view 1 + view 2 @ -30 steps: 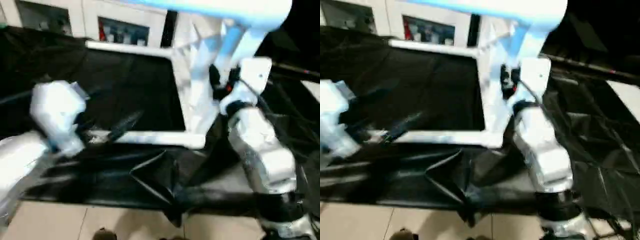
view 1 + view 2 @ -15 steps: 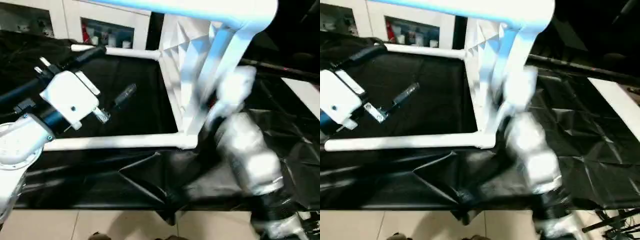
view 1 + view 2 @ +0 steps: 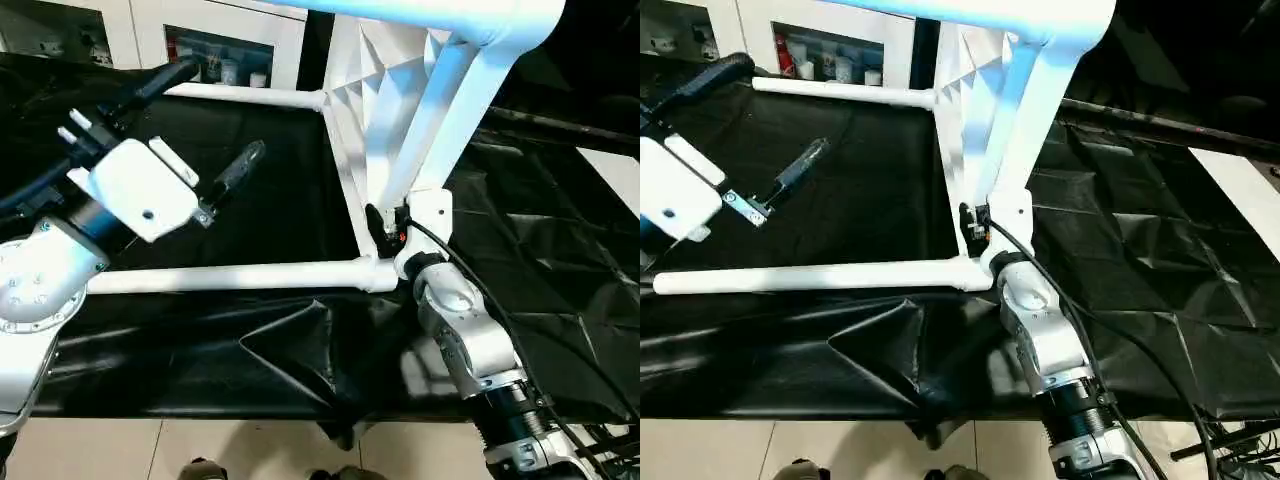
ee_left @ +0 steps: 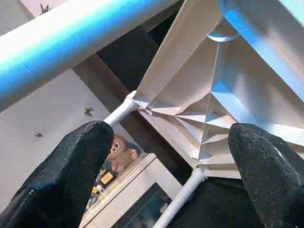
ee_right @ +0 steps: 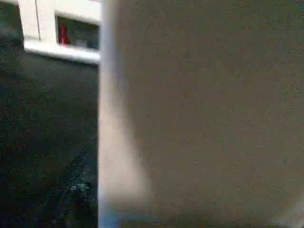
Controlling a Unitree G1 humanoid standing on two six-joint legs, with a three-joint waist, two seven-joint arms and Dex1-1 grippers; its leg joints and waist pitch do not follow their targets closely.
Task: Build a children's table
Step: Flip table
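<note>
— The left gripper (image 3: 190,125)?
— Hanging wide open, empty, over the black sheet (image 3: 560,250).
— The right gripper (image 3: 385,228)?
— Against the table (image 3: 400,90), grip unclear; it's lying sideways before the white cabinet (image 3: 150,25).

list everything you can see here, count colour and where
table top: one, white, ribbed underside showing, standing on edge on the black sheet
table legs: four, white tubes, all fitted in the top; two reach toward the robot's left over the sheet, one is at the top's far upper corner, one runs across the picture's top
black sheet: one, crinkled, spread under the table
cabinet: one, white, glass fronted, behind the sheet, small items inside
floor: light tiles, near edge
left gripper: one, black fingers, jaws wide open, raised above the sheet, holding nothing
right gripper: one, black fingers, at the top's near corner by the slanting edge; grip unclear
</note>
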